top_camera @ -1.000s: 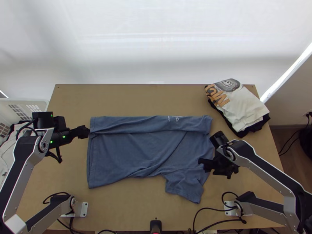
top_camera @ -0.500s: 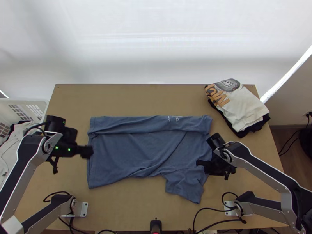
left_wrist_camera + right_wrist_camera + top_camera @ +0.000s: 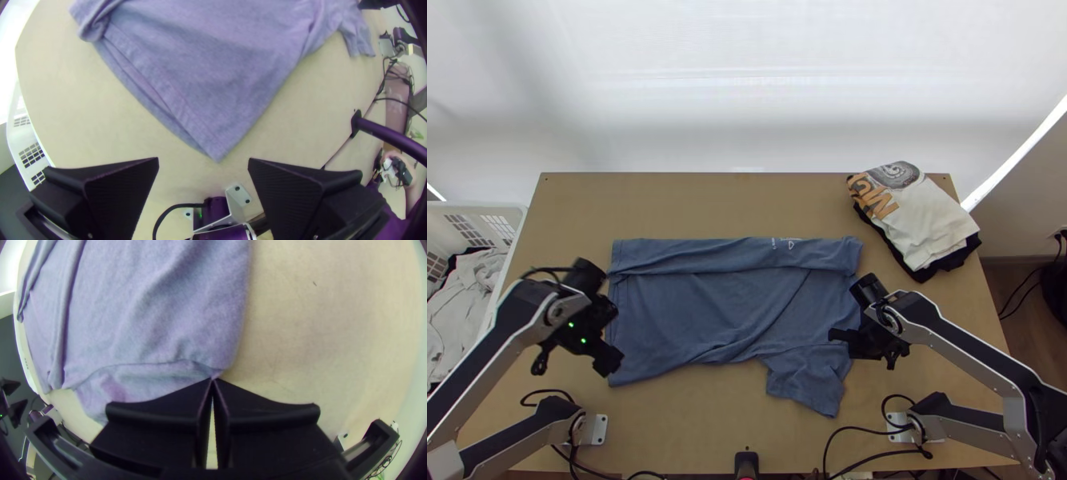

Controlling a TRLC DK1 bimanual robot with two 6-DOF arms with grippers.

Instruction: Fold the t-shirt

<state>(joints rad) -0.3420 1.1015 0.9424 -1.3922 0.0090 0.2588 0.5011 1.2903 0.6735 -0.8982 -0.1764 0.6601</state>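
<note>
So the tee [image 3: 707, 308] is lying pretty much across the middle of the table [image 3: 723, 196], the blue one, mostly flat. Its far side is turned over into a long band [image 3: 707, 254] that runs the whole width, with a bit of small white print [image 3: 789, 243] on it toward the right. One sleeve [image 3: 807, 384] pokes out at the near right, aimed at the table's near edge, and a few soft creases run diagonally from around there up through the body. Left gripper [image 3: 608, 362] is at the near left corner of the tee, and its jaws are wide apart, with the corner [image 3: 217, 153] showing just beyond the gap between them in the wrist view. It's not touching the fabric but held above it. Right gripper [image 3: 840, 335] is over on the right side, just by where the sleeve meets the body, and that one's closed, tips together on a little pinch of cloth [image 3: 215, 372] at the tee's edge. Other stuff around: a pile of clothes [image 3: 927, 224] at the far right corner, a white printed one over a black one, plus a white basket [image 3: 475, 207] off the left side with light and dark laundry [image 3: 465, 296] in it.
</note>
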